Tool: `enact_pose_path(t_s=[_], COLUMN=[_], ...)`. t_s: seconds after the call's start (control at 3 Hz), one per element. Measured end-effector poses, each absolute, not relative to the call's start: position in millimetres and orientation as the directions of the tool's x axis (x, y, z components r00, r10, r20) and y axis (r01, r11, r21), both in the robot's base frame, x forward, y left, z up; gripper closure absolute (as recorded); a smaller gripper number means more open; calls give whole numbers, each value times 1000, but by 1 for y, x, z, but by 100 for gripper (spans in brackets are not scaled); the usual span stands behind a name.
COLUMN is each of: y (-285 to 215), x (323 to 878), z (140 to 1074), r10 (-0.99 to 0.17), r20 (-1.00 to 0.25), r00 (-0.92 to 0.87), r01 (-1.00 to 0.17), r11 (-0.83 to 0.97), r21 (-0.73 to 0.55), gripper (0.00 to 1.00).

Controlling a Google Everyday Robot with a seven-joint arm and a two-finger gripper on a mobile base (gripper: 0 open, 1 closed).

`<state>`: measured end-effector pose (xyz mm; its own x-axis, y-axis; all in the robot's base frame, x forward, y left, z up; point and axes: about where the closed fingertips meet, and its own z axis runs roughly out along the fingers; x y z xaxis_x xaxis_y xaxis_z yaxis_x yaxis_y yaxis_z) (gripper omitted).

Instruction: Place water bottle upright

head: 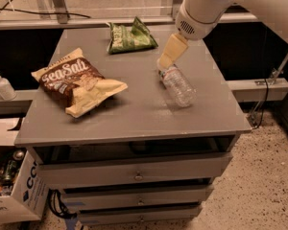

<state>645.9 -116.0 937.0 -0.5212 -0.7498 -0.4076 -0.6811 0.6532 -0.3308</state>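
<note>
The water bottle (178,86) is a small clear ribbed plastic bottle. It lies on its side on the right half of the grey cabinet top (134,114), its neck pointing to the back left. My gripper (165,61), cream-coloured on a white arm, hangs right over the bottle's neck end, well above it. The bottle's cap is hidden behind the gripper.
A brown-and-cream Sea Salt chip bag (76,82) lies on the left of the top. A green snack bag (131,36) lies at the back. A white pump dispenser (2,85) stands on a ledge at the left. A cardboard box (12,190) sits on the floor at the lower left.
</note>
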Motion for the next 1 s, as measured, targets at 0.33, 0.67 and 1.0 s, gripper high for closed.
enact_pose_path(t_s=[0.33,0.67,1.0], y=[-101,-93,-90], x=[662,670,668], z=[933,920,903], r10=[-710,-679,-663], r20=[-404,-364,-317], r00=[-577,-637,-678], r01=[-633,-602,-596], r11=[701,733,749], r21=[-329,-315,-290], gripper=[0,0,0])
